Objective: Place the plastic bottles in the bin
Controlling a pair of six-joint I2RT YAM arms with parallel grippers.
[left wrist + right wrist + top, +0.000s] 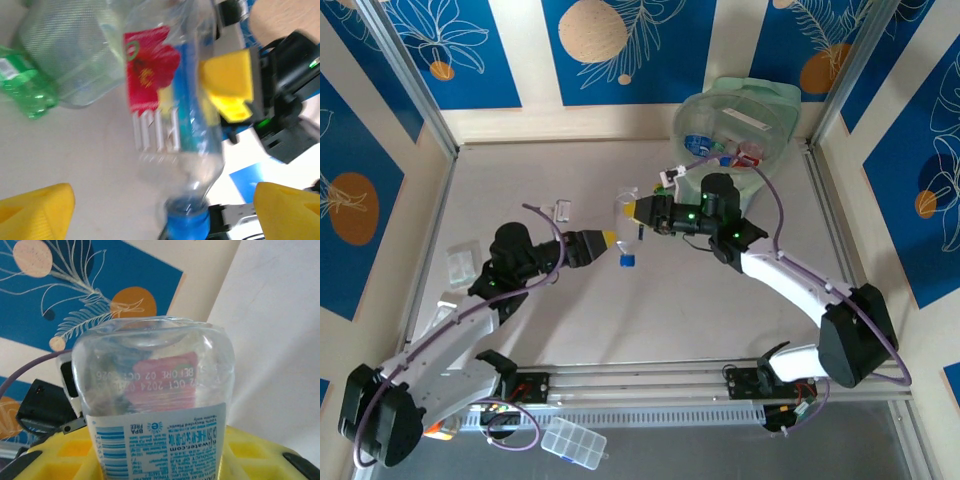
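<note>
A clear plastic bottle (625, 232) with a red and blue label and a blue cap (186, 220) hangs cap-down over the table's middle. My right gripper (640, 212) is shut on its body, its yellow fingers (227, 80) pressed to the label. The bottle's base (152, 365) rises from between the right gripper (160, 460). My left gripper (162, 200) is open, its yellow fingertips (37, 210) wide apart on either side of the bottle's neck without touching it. The bin (740, 120) stands at the far right with bottles (700, 143) inside. A green bottle (22, 82) lies by the bin (75, 50).
Small clear plastic pieces (463, 262) lie on the left of the table, another (560, 210) further back. A clear compartment box (573, 443) sits below the rail at the near edge. A small white camera is mounted on my right arm. Metal frame posts border the table.
</note>
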